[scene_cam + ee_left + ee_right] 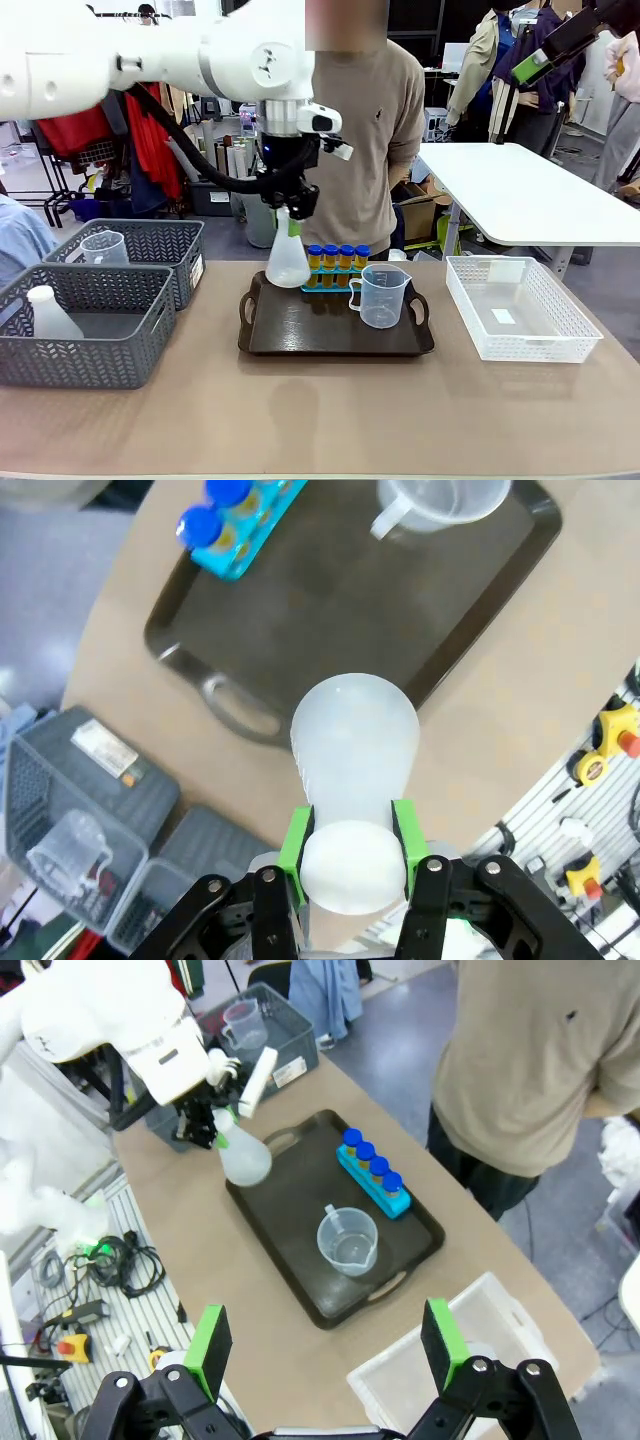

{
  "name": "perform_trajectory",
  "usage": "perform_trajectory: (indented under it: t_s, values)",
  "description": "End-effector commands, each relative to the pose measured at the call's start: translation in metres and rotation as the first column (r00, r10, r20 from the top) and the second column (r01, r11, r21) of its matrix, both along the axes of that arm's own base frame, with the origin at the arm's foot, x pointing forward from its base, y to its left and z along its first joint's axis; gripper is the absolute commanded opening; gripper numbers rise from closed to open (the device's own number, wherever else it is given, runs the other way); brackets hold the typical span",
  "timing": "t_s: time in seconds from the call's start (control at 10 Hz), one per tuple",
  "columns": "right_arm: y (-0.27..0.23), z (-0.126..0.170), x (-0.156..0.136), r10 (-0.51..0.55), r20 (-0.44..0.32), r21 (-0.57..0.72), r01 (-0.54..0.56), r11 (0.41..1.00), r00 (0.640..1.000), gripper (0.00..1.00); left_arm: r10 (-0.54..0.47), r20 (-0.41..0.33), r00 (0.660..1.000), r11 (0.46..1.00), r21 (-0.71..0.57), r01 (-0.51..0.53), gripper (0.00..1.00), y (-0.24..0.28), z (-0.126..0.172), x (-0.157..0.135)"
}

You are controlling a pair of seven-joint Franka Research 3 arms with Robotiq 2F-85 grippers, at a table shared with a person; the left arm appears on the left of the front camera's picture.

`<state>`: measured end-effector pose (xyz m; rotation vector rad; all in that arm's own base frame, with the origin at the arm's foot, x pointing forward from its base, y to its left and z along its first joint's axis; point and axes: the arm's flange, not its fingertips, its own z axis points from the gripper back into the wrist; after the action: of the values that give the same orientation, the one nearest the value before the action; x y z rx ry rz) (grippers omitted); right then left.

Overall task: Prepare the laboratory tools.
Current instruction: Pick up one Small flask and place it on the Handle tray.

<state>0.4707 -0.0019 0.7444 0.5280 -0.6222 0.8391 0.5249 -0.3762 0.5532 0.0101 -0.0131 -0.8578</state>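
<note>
So we're roughly two thirds through, by our guess. On the dark tray [262, 340] the rack of blue-capped tubes [335, 258] sits at 12 o'clock and the clear measuring beaker [381, 295] at about 3. The left gripper [291, 226] has its green pads pinched on the neck of the white conical flask [287, 262], jaws partway closed around it. The flask hangs over the tray's 9 o'clock edge, and we can't tell if it's touching down yet. So setting it down and letting go looks like what's left.

The right gripper [326, 1348] is up high over the table with its jaws wide apart and nothing in them.

The table [320, 420] is tan. At its 9 o'clock are two grey baskets [100, 340], which hold a spare flask and a spare beaker, and at 3 o'clock a white mesh basket [520, 310]. A person in a beige sweater [365, 110] stands at 12. The room behind is cluttered, with another white table.
</note>
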Motion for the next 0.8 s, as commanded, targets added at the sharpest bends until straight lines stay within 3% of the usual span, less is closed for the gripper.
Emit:
perform_trajectory:
  t_s: [0.0,0.7]
  values:
    - [0.001,0.001,-0.002,-0.003,0.003,0.000,0.003,1.000,1.000,1.00,-0.046,0.034,0.998,0.999,-0.007,0.046,0.00,-0.030,-0.011,0.009]
    - [0.001,0.001,-0.002,-0.003,0.003,0.000,0.003,1.000,1.000,1.00,-0.041,0.083,0.996,0.998,0.058,0.036,0.00,-0.041,-0.073,0.039]
